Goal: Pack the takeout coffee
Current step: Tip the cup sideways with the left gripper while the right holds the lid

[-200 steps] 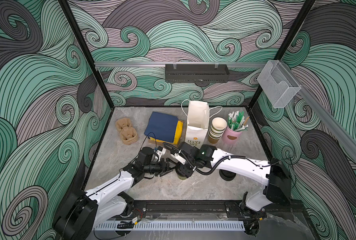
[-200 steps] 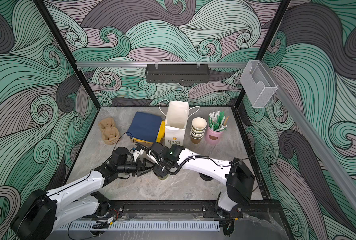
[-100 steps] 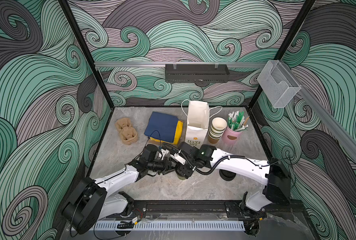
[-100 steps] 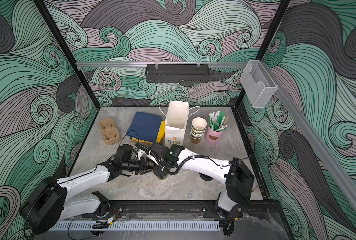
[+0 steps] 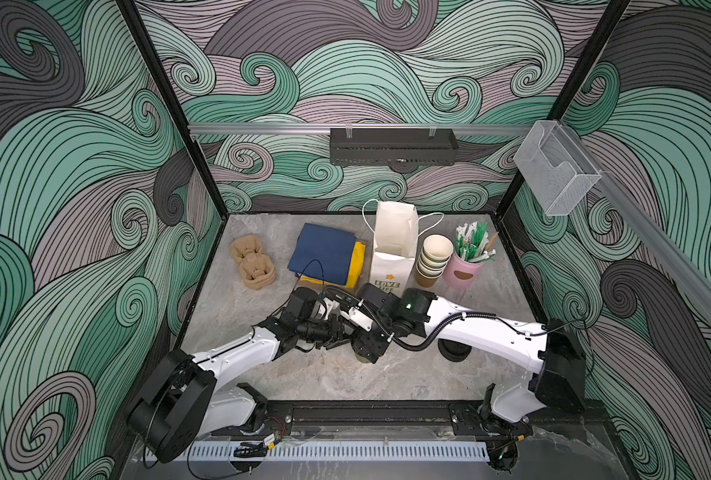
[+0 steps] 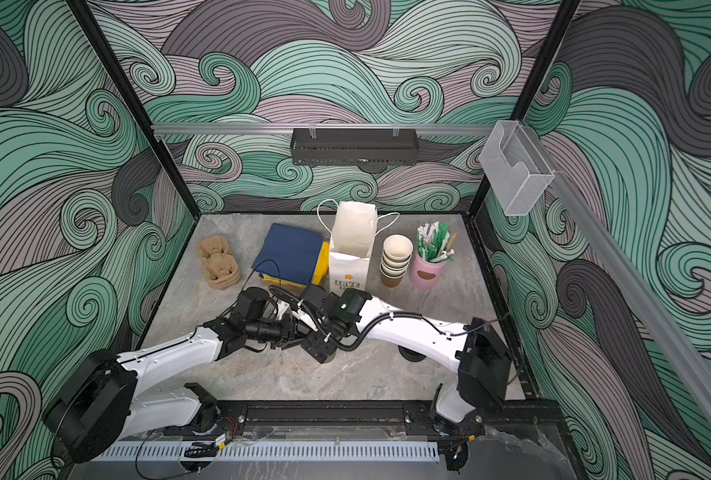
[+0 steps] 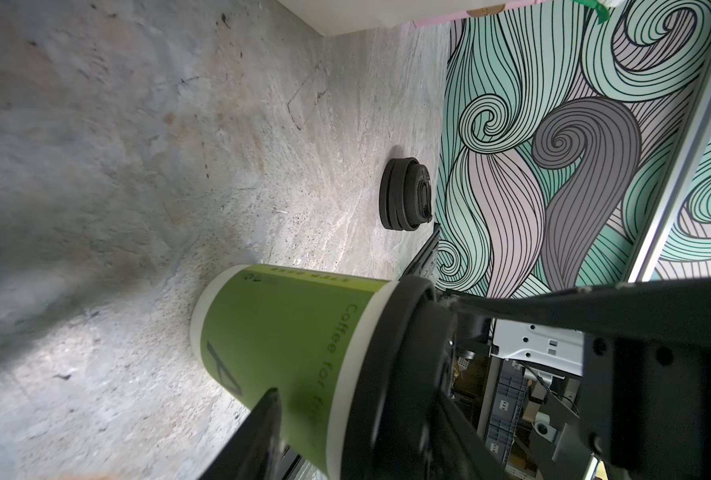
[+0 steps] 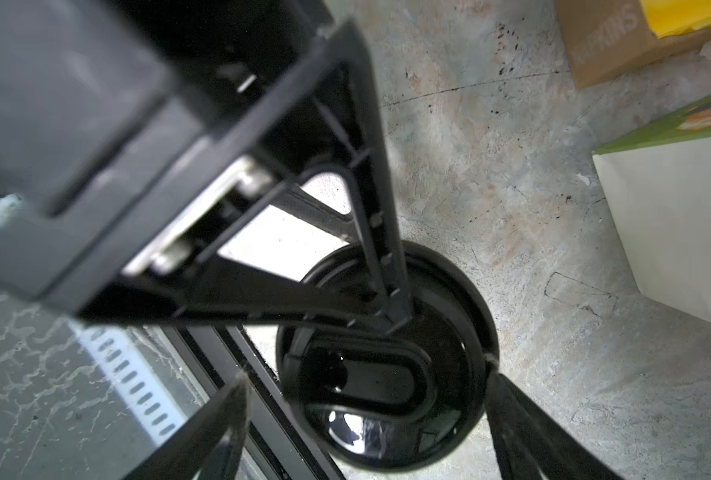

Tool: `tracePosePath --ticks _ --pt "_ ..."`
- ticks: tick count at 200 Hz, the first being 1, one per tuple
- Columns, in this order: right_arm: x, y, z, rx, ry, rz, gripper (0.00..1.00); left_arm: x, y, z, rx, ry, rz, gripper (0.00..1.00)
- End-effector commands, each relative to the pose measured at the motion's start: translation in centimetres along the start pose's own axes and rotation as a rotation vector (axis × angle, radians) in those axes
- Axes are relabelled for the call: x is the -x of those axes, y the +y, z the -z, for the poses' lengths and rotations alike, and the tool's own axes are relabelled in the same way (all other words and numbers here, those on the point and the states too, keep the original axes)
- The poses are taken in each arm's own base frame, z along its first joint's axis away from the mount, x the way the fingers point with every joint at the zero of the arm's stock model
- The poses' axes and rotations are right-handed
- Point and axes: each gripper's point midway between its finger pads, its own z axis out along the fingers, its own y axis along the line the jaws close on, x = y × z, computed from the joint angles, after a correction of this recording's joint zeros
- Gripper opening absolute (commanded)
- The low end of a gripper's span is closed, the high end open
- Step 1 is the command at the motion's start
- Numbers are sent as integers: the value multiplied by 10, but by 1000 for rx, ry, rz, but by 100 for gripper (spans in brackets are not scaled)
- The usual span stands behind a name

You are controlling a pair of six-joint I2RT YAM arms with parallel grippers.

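Swirl-patterned walls enclose the marble bench where, before the white paper bag, our right pincer stands wide astride the lidded cup while our left pincer, whether gripping we cannot tell, lays a finger across its black lid; we should lift it upright.

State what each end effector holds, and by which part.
Right end effector: nothing, open astride the lidded cup. Left end effector: one finger on the cup's side, one over its lid; a firm hold cannot be told.
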Motion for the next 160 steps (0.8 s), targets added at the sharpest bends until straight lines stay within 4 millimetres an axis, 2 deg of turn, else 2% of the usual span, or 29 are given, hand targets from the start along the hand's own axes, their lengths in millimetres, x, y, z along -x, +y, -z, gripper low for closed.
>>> tracePosePath --ticks 1,31,54,73,97,137,160 --pt "6 3 33 10 -85 -67 88 0 -2 -1 15 16 -8 57" --pt "-16 -4 47 1 -150 -324 79 1 -5 -1 10 16 -17 60" --pt "-41 -8 34 29 -191 -565 67 0 -7 -1 3 22 -22 60" --pt "-45 -4 21 102 -244 -711 60 -1 -8 -2 -1 27 -27 60" --pt "-42 -1 12 161 -289 -782 56 -1 -8 -4 -2 36 -27 59" --pt "-56 -8 -4 108 -251 -805 52 0 -10 -6 1 45 -33 56" --pt "-55 -10 -8 112 -255 -819 50 -2 -8 -7 8 48 -28 55"
